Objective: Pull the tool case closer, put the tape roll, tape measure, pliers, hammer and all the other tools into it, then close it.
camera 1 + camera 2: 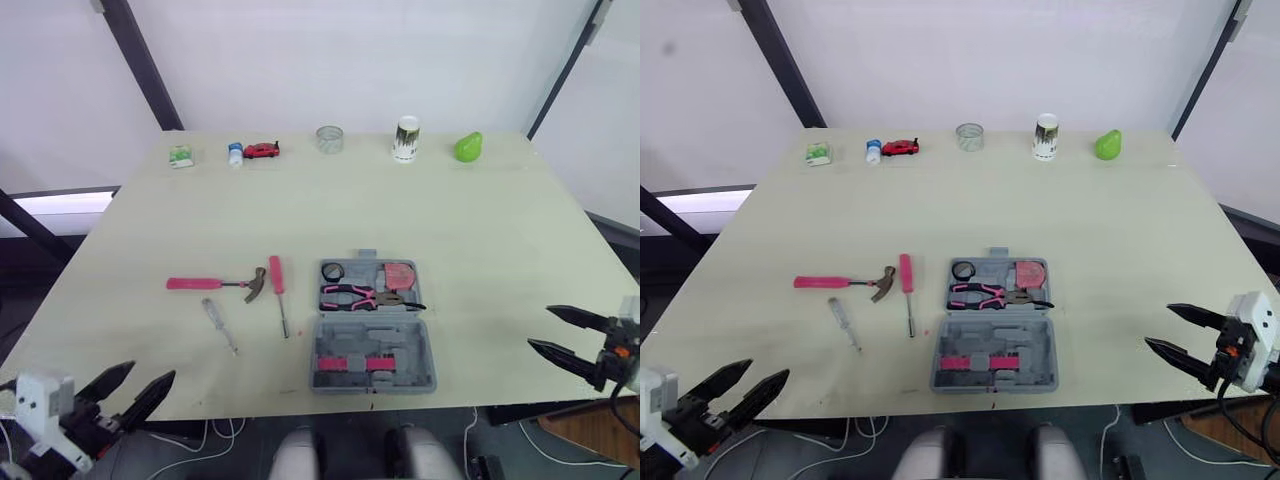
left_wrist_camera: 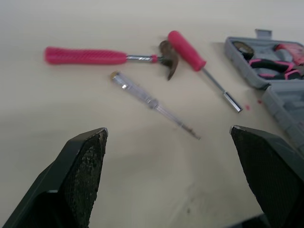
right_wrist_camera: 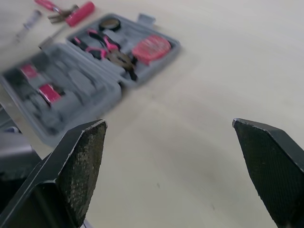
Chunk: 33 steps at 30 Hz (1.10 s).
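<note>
Both pairs stand spread wide, holding nothing. The left fingers (image 1: 148, 392) hover over the near left corner of the surface (image 1: 500, 230), well to the left of the tool case (image 1: 372, 335). The right fingers (image 1: 575, 318) hover well to its right. The case lies open and flat by the near edge. Its far half holds the tape roll (image 1: 331, 271), tape measure (image 1: 400, 274) and pliers (image 1: 365, 296). Its near half shows two pink pieces I can't make out. Just left of the case lie a pink screwdriver (image 1: 279, 290), the hammer (image 1: 215, 284) and a clear-handled screwdriver (image 1: 220, 325). Far beyond the case stand a cup (image 1: 406, 138) and a green pear (image 1: 468, 147).
</note>
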Available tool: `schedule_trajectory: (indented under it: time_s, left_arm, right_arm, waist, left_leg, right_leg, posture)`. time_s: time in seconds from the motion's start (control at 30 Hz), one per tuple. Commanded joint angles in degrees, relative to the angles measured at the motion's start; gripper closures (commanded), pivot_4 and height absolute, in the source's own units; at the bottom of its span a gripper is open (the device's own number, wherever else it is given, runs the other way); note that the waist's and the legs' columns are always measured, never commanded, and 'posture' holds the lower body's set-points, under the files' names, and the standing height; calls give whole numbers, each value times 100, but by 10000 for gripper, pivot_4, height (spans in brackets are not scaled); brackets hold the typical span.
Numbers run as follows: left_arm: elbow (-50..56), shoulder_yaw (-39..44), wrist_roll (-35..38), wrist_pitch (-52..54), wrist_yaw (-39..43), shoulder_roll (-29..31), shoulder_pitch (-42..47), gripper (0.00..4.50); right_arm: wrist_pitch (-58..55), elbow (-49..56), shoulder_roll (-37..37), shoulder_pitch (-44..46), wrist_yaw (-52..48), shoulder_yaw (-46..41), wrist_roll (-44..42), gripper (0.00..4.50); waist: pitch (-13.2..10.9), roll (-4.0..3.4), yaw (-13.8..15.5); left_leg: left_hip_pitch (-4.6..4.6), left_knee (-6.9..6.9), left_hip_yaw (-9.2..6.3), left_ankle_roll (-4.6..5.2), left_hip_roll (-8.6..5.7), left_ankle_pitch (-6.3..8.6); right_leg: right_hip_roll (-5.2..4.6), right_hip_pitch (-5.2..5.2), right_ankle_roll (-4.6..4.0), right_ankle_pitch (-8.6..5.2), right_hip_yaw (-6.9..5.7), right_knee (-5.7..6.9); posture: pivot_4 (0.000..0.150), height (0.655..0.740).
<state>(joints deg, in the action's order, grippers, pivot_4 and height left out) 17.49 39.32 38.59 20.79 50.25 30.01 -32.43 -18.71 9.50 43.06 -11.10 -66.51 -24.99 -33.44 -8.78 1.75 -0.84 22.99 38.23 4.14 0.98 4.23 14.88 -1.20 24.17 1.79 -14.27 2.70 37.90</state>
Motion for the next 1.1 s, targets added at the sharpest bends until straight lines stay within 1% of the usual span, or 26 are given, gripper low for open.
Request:
schedule_trajectory:
  time_s: [0.03,0.07,0.2,0.23,0.27,0.33,0.4,0.5,0.6,0.63,0.77,0.93,1.1]
  left_arm:
    - [427,-175,99,319,-314,275,304,997]
    - [495,-246,84,436,-464,341,466,997]
    - [647,-565,-4,1298,-1516,544,1227,997]
    - [675,-583,25,1418,-1637,553,1321,997]
    - [702,-576,160,1761,-1882,597,1502,997]
    - [699,-588,149,2275,-2273,736,1757,997]
    - [700,-567,149,2546,-2536,783,1945,997]
    - [993,-493,143,3075,-3449,478,2223,997]
    - [1363,-467,134,3498,-4237,19,2350,997]
    - [1494,-521,125,3572,-4379,-86,2372,997]
    - [1900,-1012,-180,3772,-5341,-881,2636,997]
    - [1876,-1380,-601,3882,-5917,-1325,2865,997]
    - [1595,-1529,-920,3808,-5997,-1412,3066,997]
  right_arm:
    - [-504,863,-45,567,395,391,-444,488]
    - [-672,1050,-58,842,488,606,-532,488]
    - [-1196,1496,-88,1939,552,1410,-843,488]
    - [-1274,1529,-81,2063,555,1496,-889,488]
    - [-1260,1547,-96,2207,521,1603,-889,488]
    - [-1164,1529,-94,2363,410,1762,-829,488]
    - [-1103,1489,-60,2433,281,1855,-802,488]
    - [-1062,1369,-39,2504,66,1874,-872,488]
    - [-992,1250,-30,2484,-108,1887,-846,488]
    - [-1018,1224,-18,2488,-155,1904,-868,488]
    - [-914,1106,-86,2531,-321,1987,-813,488]
    - [-712,958,-81,2526,-480,2111,-627,488]
    - [-647,907,-100,2544,-489,2158,-602,488]
  waist:
    - [-1,-1,-8]
    - [-2,-3,-23]
    - [-7,-12,-5]
    - [-7,-11,8]
    - [-4,-2,19]
    - [-3,2,30]
    - [-5,2,38]
    - [-6,3,24]
    - [-6,4,19]
    - [-6,4,14]
    - [-6,4,36]
    - [-6,5,30]
    - [-6,5,24]
  left_leg:
    - [-1,0,1,0,1,0]
    - [-2,0,0,0,2,0]
    - [-8,1,2,0,2,-1]
    - [-7,1,3,0,2,-1]
    - [-4,0,0,0,2,-1]
    - [-1,0,-6,0,2,-1]
    - [3,0,-6,0,2,0]
    - [3,-2,-4,-1,0,0]
    - [0,0,-5,-1,0,0]
    - [-2,0,-5,-1,-1,0]
    - [-9,2,-11,-1,-2,0]
    - [-11,6,-16,-2,-3,0]
    - [-11,6,-18,-1,-4,0]
  right_leg:
    - [3,0,0,0,0,2]
    - [5,-1,0,0,1,3]
    - [13,-5,-1,2,2,8]
    - [15,-5,-2,2,2,9]
    - [16,-6,-2,3,-2,9]
    - [16,-13,9,8,-9,6]
    - [13,-14,15,11,-10,1]
    - [11,-15,17,11,-8,-3]
    - [10,-19,19,12,-7,-2]
    - [11,-20,20,13,-6,0]
    - [13,-32,19,13,-9,4]
    - [14,-37,18,14,-12,4]
    - [17,-37,18,14,-13,5]
  posture:
    - [1500,7400]
    - [1500,7400]
    - [1500,7400]
    - [1500,7400]
    - [1500,7400]
    - [1500,7400]
    - [1500,7400]
    - [1500,7400]
    - [1500,7400]
    - [1500,7400]
    - [1500,7400]
    - [1500,7400]
    - [1500,7400]
